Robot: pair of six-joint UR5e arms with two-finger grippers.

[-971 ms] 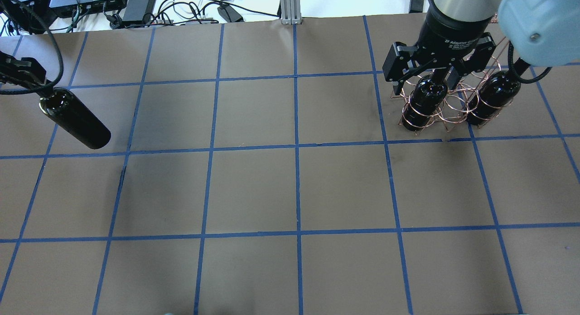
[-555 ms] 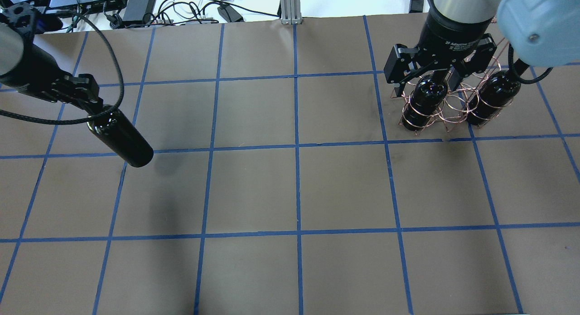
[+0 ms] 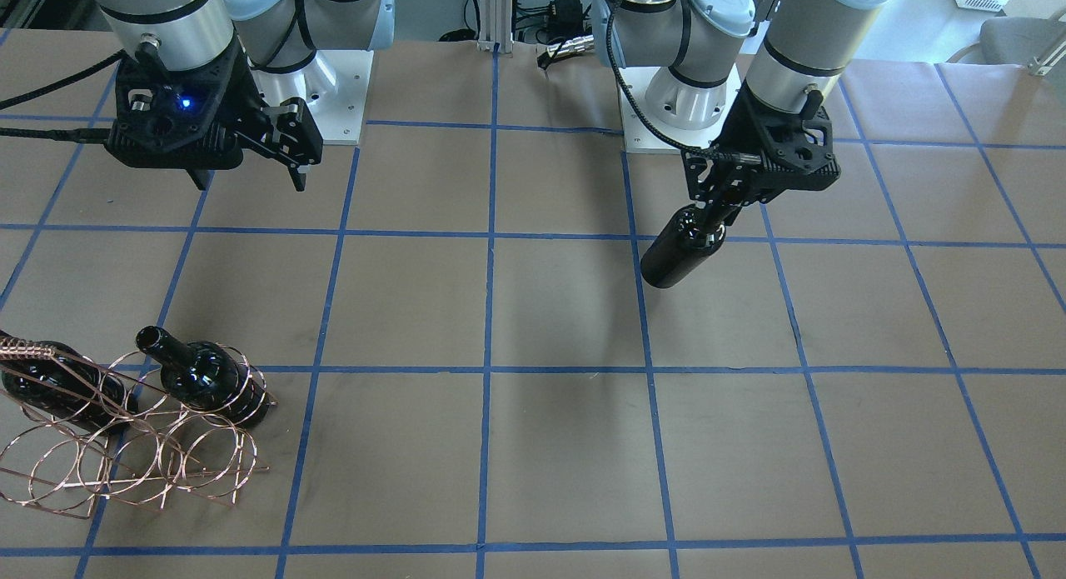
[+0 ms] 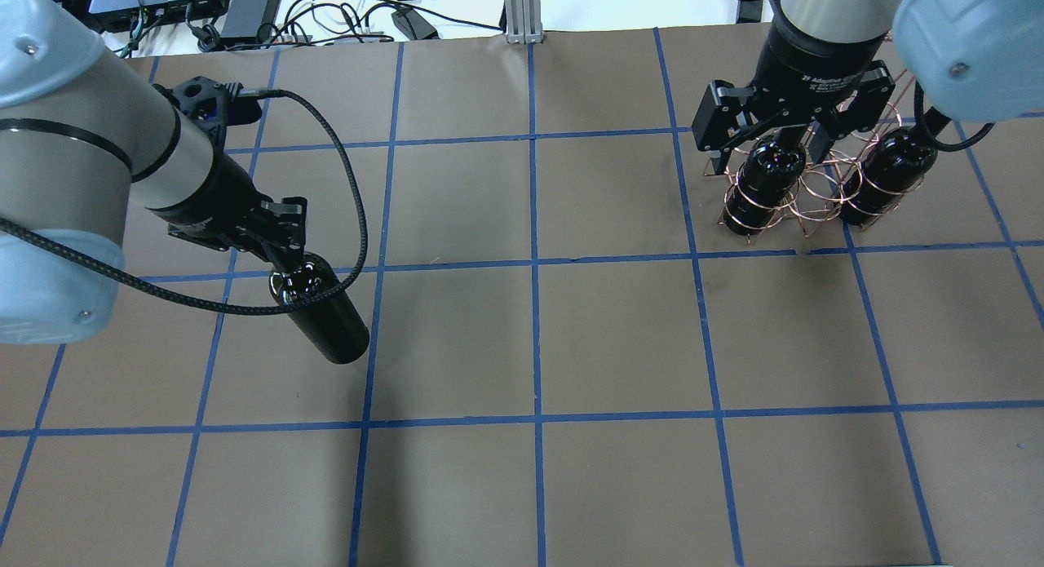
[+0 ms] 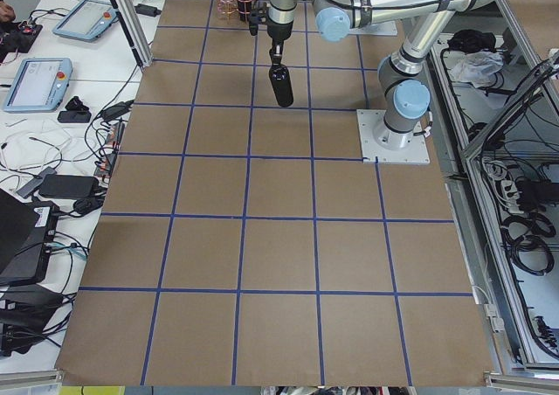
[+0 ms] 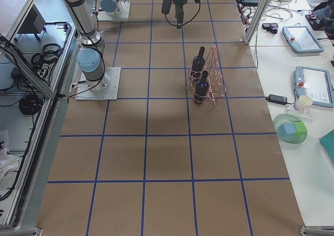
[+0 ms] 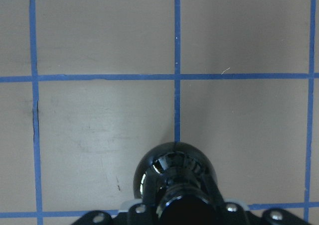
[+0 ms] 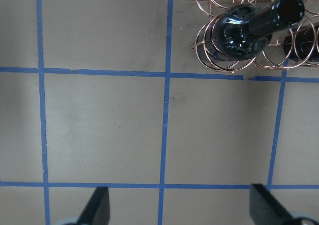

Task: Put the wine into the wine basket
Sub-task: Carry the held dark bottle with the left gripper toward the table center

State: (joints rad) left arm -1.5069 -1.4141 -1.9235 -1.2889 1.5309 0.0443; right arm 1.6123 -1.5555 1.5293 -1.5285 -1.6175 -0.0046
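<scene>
The table [image 4: 620, 338], brown w/ a blue tape grid, is mostly bare squares. The wine basket [image 4: 818, 193] is set on the robot's right side, toward the far edge. 2 other bottles [image 4: 758, 188] are already lodged in its loops, tilted, necks up.

A 3rd wine bottle [image 4: 325, 322] is held by the neck in the left gripper [image 4: 283, 245], jaws pinched narrow on it. It hangs tilted, base lowest, and is judged clear of the table from its offset shadow. The right gripper [image 4: 787, 139] is poised over bare table beside the basket, jaws spread wide, nothing btwn them.

Change: within approx. 1 s the hanging bottle has been carried from the table's left edge inward, across a grid line toward centre. Much more of the left arm is now seen overhead. The right gripper, the basket & its 2 bottles are unchanged.

Meaning: the transport leg is under way and placement is not yet begun. The bottle is still well apart from the basket, w/ most of the table's width left to cross. Since the space beside the basket is occupied by the right gripper, either a hand-over or a retreat by that arm is judged likely to be needed. Which of the 2 is planned cannot be told.
</scene>
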